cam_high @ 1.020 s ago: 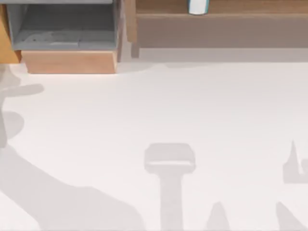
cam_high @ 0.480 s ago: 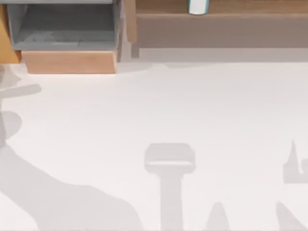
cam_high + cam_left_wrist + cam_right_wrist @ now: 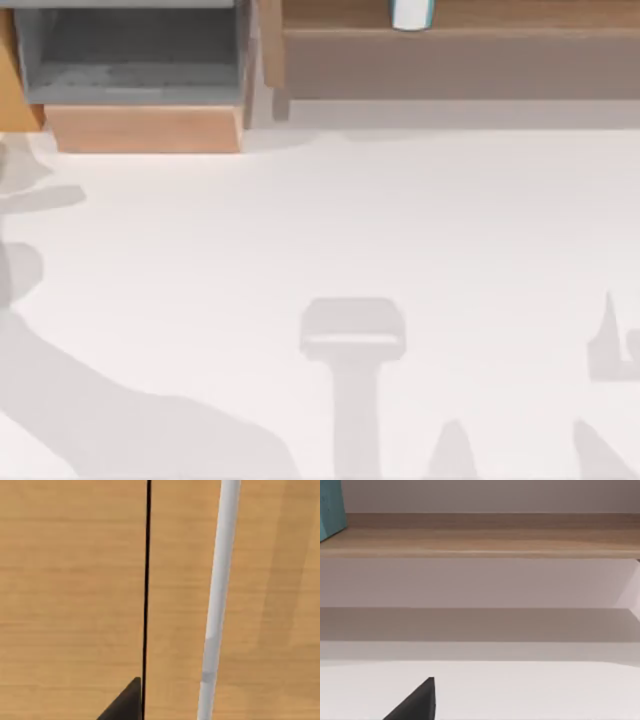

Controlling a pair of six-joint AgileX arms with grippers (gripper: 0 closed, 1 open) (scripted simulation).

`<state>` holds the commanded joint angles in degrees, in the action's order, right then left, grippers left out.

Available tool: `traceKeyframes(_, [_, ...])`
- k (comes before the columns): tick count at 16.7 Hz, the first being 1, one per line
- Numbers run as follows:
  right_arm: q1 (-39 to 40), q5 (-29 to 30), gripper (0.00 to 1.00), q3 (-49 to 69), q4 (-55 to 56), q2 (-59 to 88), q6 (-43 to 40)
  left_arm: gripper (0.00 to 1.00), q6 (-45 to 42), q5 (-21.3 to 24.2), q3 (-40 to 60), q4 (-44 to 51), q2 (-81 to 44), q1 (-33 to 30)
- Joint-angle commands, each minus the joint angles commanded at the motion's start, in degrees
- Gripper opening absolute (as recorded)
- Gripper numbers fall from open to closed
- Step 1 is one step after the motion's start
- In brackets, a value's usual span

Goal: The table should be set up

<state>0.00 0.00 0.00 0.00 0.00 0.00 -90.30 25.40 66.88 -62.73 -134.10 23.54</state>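
left gripper: a dark finger tip shows in the left wrist view, close against a light wooden panel with a thin black seam and a pale grey bar handle running alongside it. whether the fingers are spread or closed cannot be told; nothing is seen held.

right gripper: a dark finger tip shows in the right wrist view, over the table, facing the long wooden shelf. its opening cannot be told either.

judgement: the left arm is the nearer to the handle, whose long axis runs parallel to the seam. in the top view the grey-lined box sits at the table's far left, and a small white and teal container stands on the shelf.
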Motion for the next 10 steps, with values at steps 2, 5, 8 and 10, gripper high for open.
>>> traceKeyframes(2, [0.00, 0.00, 1.00, 0.00, 0.00, 0.00, 0.00, 1.00, 0.15, 0.73, -3.35, -1.82, 1.51, 0.81])
traceKeyframes(5, [0.00, 0.00, 1.00, 0.00, 0.00, 0.00, 0.00, 1.00, 0.32, 1.58, -6.60, -3.94, 2.56, 1.60])
traceKeyframes(8, [0.00, 0.00, 1.00, 0.00, 0.00, 0.00, 0.00, 1.00, 0.30, 1.50, -6.47, -3.84, 2.28, 1.30])
traceKeyframes(10, [0.00, 0.00, 1.00, 0.00, 0.00, 0.00, 0.00, 1.00, 0.86, 1.38, -6.94, -3.57, 2.77, 0.73])
